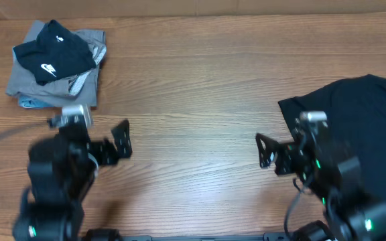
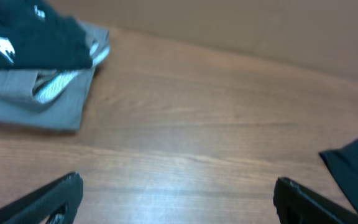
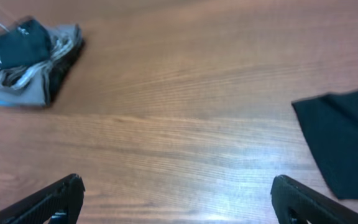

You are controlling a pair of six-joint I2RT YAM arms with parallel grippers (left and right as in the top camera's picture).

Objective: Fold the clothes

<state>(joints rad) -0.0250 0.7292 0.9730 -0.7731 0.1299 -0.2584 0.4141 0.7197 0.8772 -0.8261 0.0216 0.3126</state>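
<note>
The clothes, a plain black T-shirt (image 1: 364, 110), lie spread at the table's right edge, partly cut off by the frame. One corner of the shirt shows in the left wrist view (image 2: 357, 167), and a larger part in the right wrist view (image 3: 347, 140). My right gripper (image 1: 265, 151) hovers just left of the shirt's near-left corner, open and empty (image 3: 178, 182). My left gripper (image 1: 118, 144) is over bare wood at the left, far from the shirt, and is also open with nothing between its fingers (image 2: 179, 183).
A pile of folded garments (image 1: 55, 63) sits at the far left corner, a small black piece with a white swoosh on top of grey ones (image 2: 42, 74) (image 3: 27, 62). Bare wooden table (image 1: 200, 87) stretches between the pile and the shirt.
</note>
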